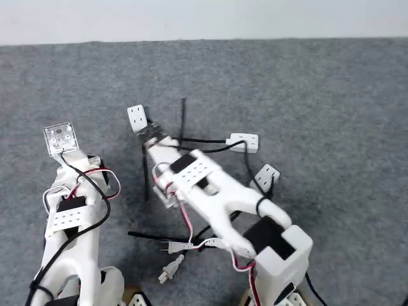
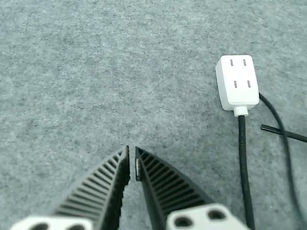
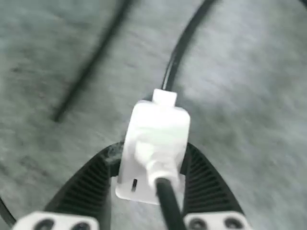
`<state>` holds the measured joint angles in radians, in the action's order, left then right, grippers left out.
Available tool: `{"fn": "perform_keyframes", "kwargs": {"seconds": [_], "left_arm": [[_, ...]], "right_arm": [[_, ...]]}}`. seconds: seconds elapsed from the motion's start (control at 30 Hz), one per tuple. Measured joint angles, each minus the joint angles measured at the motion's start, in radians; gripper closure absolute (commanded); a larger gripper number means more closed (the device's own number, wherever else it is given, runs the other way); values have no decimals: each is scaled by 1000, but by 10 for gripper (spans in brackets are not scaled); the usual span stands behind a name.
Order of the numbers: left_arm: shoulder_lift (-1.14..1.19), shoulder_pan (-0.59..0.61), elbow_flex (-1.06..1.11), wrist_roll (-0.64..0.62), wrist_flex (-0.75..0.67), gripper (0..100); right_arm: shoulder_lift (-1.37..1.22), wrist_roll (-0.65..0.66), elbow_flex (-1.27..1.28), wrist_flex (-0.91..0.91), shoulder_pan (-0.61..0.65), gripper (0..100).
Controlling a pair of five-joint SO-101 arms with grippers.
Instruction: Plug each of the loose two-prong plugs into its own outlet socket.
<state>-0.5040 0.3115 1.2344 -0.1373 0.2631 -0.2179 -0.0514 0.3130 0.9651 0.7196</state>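
While the left tool [image 2: 132,153] hangs over the grey felt table [image 2: 72,72], ribbed black fingers [image 2: 103,184] almost touching and empty, the right tool [image 3: 152,151] is clamped on a white rectangular socket block [image 3: 158,120] — a white plug on a black cord [image 3: 152,163] sits in it. A white double socket block [image 2: 237,81] lies near the left tool; loose white two-prong plugs lie between the arms.

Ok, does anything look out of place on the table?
Nothing looks damaged. Loose plugs lie unplugged at the near edge of the carpet, while the right gripper clamps an outlet block that seems to have a plug seated already.
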Motion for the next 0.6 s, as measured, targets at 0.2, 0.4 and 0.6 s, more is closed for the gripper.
{"fn": "perform_keyframes", "kwargs": {"seconds": [0.2,0.4,0.6], "left_arm": [[0,-18,0,0,43,988],[0,-20,0,0,55,988],[0,-23,0,0,57,987]], "right_arm": [[308,127,0,293,-121,991],[674,273,0,532,-443,991],[873,474,92,555,-867,991]]}}
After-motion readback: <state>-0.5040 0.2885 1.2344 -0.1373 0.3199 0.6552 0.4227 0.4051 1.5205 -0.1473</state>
